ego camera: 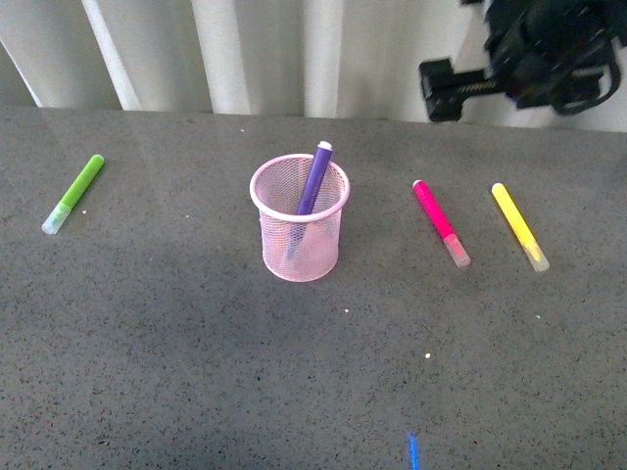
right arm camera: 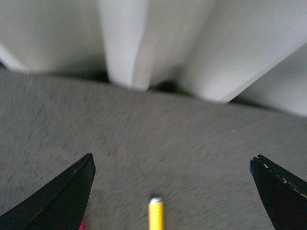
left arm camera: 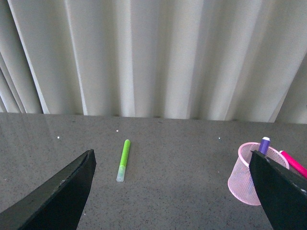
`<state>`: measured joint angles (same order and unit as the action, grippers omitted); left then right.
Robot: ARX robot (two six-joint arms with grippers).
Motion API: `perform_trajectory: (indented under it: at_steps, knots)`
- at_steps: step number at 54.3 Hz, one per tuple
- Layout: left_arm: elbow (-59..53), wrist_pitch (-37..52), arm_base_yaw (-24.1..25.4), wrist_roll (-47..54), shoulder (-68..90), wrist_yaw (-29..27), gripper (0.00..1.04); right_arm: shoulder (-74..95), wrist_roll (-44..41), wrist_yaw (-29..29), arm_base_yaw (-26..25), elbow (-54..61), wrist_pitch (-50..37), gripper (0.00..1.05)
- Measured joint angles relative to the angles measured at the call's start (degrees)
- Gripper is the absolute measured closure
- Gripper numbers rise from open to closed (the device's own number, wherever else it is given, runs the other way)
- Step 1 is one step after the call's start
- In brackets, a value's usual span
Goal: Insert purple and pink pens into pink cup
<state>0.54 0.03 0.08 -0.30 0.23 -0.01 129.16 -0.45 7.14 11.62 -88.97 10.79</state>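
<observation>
Here, the cup (ego camera: 302, 220): we see it upright near the middle of the tabletop (ego camera: 196, 372). It is pink wire mesh with a solid rim, mouth up.
Purple pen (ego camera: 314, 178): it stands inside the cup, tilted. Its pale upper end pokes above the rim on the far right side, and we make out its lower part through the mesh.
Pink pen (ego camera: 440, 223): it lies flat on the tabletop to the right of the cup, outside it and apart from it. It is slanted, with its clear cap at the near end.
Yellow marker (ego camera: 519, 227): it lies flat, just right of the pink pen and roughly parallel to it, not touching, cap at the near end.
Green marker (ego camera: 73, 194): it lies flat and alone, well to the left of the cup, pale cap at the near end.
Left jaws: in the left wrist view we see them wide apart with nothing between them. The green marker lies ahead of them, and the cup with the purple pen shows partly hidden behind one tip.
Right jaws: they are wide apart and empty. The right wrist view is blurred, and we see only one end of the yellow marker on the tabletop between them.
Right arm (ego camera: 549, 49): black, raised at the far right in front of the curtain (ego camera: 265, 59), touching nothing.
Blue mark (ego camera: 412, 450): a short streak at the tabletop's near edge.
</observation>
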Motion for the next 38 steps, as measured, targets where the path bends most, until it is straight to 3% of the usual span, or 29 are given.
perform_trajectory:
  at_steps: [9, 38]
  knots:
    - [0.00, 0.00, 0.00, 0.00, 0.00, 0.00, 0.07, 3.13, 3.61, -1.16, 2.86, 0.46, -0.13, 0.07]
    - [0.00, 0.00, 0.00, 0.00, 0.00, 0.00, 0.07, 7.65, 7.39, -3.96, 1.88, 1.75, -3.89, 0.07]
